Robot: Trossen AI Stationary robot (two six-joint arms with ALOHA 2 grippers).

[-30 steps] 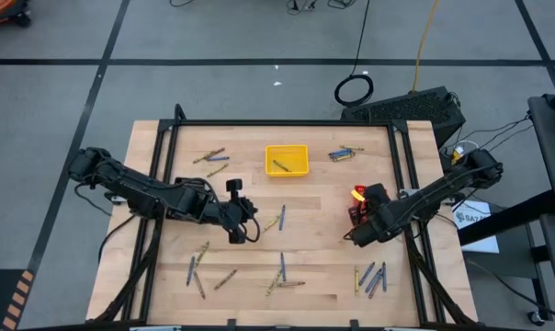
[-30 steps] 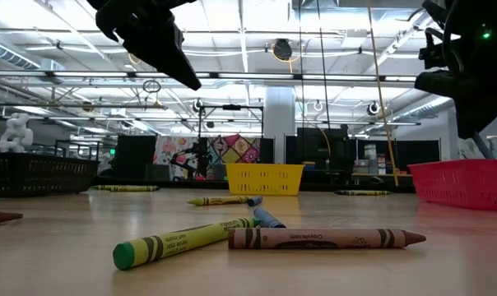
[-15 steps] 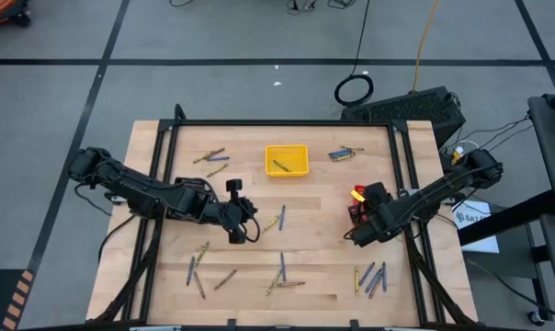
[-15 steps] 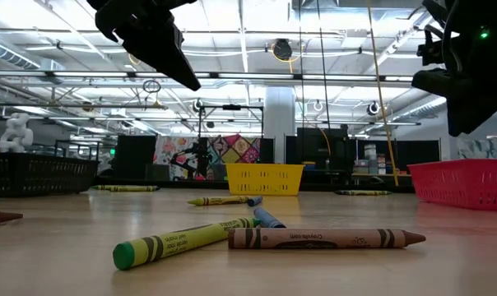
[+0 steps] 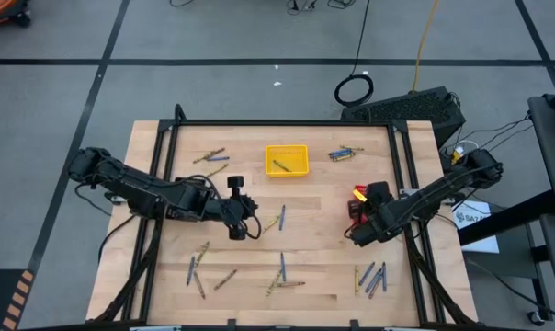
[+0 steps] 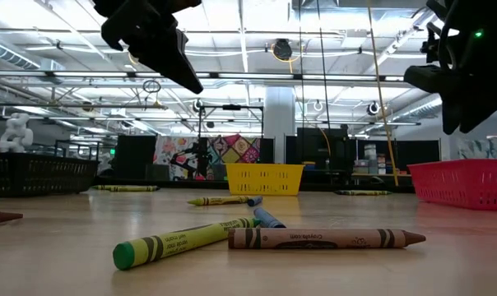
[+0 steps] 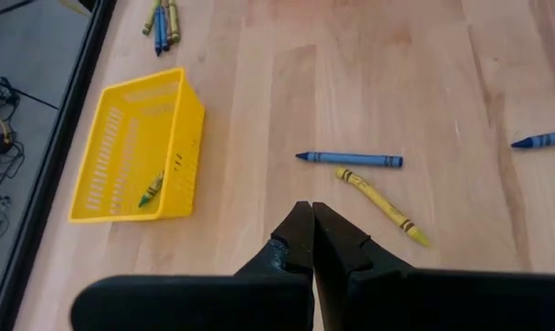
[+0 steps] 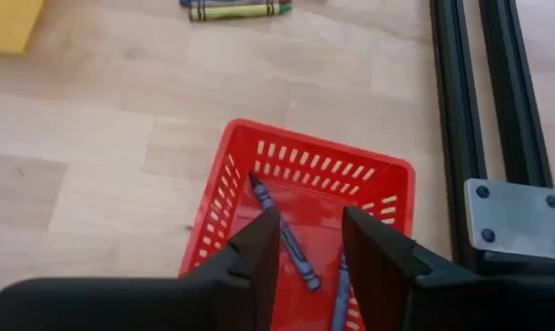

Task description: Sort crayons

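The right end effector (image 8: 310, 241) hangs over the red tray (image 8: 380, 179) near the surface's right edge, fingers parted and empty; two blue crayons (image 8: 285, 234) lie inside the tray below it. The left end effector (image 7: 311, 230) hovers mid-surface, fingers pressed together, holding nothing. Just beyond it lie a blue crayon (image 7: 349, 159) and a yellow crayon (image 7: 381, 204), almost touching. The yellow tray (image 5: 287, 160) sits near the far edge with one crayon (image 7: 150, 191) inside. More crayons (image 5: 370, 277) lie scattered toward the near edge and the far corners.
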